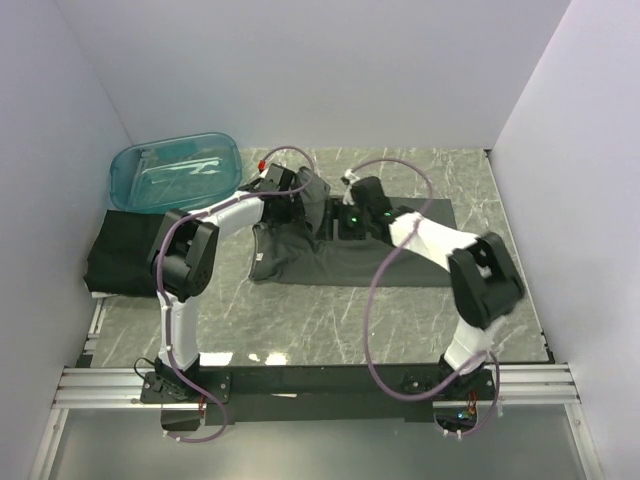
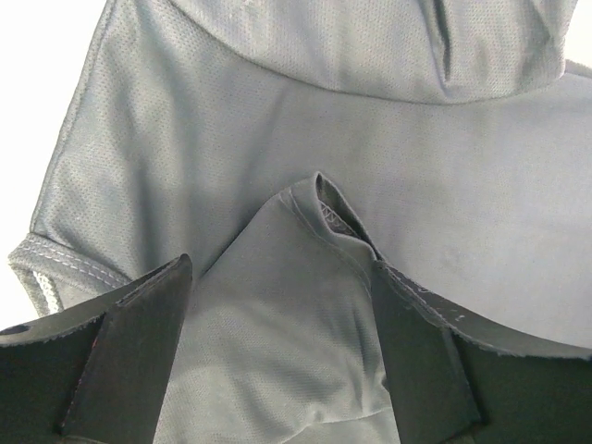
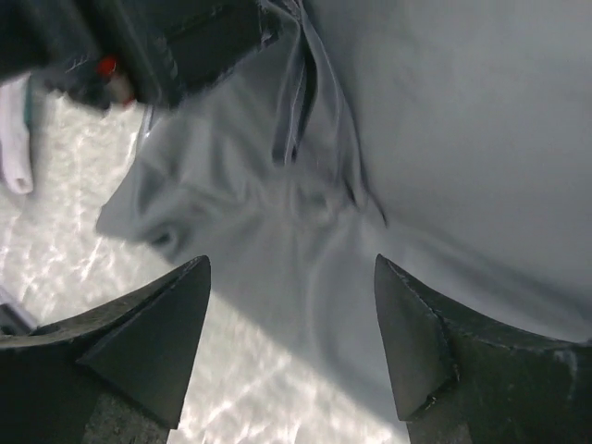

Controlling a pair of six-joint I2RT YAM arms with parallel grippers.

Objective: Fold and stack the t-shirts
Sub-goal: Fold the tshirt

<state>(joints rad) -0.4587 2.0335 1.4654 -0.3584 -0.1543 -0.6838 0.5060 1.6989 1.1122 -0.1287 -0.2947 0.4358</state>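
On the marble-patterned desk [image 1: 330, 320] the t-shirt [image 1: 400, 262] lies long axis left-to-right, its left half beneath both arms. The left end effector [image 2: 279, 268] gapes around a raised fabric ridge, seemingly ungripped. The right end effector [image 3: 291, 268] gapes empty just beside it.

The marbled table [image 1: 330, 320] carries a spread t-shirt [image 1: 340, 264], folded t-shirts [image 1: 120, 262], teal tub [image 1: 180, 176].

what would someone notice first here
Both arms meet over a dark t-shirt spread mid-table, the left gripper and right gripper open over its cloth. A teal tub sits at the far left, with a dark cloth pile on its near side.
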